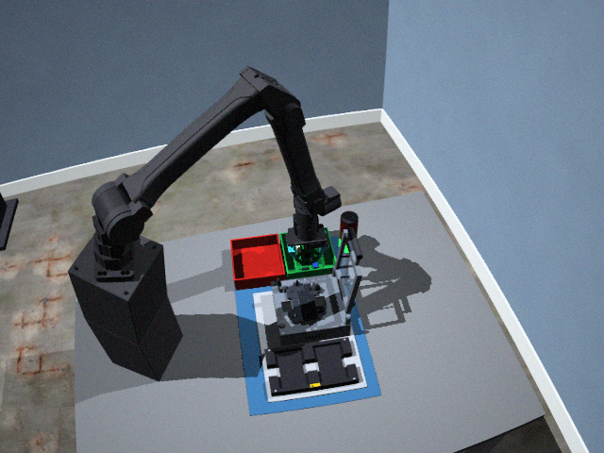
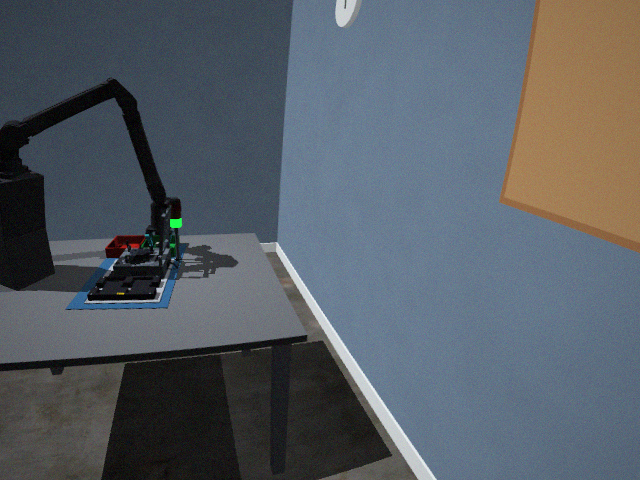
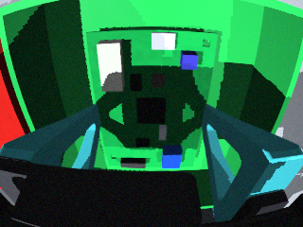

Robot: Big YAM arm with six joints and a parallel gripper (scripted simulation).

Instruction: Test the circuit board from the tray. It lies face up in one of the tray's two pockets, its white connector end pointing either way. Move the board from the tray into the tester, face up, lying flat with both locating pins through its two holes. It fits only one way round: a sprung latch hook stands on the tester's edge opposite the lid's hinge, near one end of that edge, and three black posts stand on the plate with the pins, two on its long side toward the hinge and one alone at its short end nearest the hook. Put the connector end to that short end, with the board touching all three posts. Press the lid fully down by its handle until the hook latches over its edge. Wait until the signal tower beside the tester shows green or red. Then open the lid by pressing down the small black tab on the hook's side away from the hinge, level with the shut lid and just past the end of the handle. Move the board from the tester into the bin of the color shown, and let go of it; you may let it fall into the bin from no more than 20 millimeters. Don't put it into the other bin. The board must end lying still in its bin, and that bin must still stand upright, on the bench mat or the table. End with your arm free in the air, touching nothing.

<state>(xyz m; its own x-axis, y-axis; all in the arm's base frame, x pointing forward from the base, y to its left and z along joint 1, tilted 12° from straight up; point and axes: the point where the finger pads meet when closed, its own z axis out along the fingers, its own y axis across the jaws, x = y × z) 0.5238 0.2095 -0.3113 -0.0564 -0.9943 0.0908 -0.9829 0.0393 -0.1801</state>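
Observation:
The green circuit board (image 3: 158,101), face up with its white connector at the far end, sits between my gripper's teal fingers, which grip its two long edges. My gripper (image 1: 307,253) is low inside the green bin (image 1: 308,256), whose walls fill the wrist view (image 3: 151,7). The board hangs close above the bin floor; I cannot tell whether it touches. The signal tower (image 2: 175,222) beside the tester glows green.
The red bin (image 1: 257,260) stands touching the green bin's left side. The tester (image 1: 310,310) is just in front of both bins, its lid (image 1: 348,277) standing open on the right. The black tray (image 1: 314,368) lies at the near end of the blue mat.

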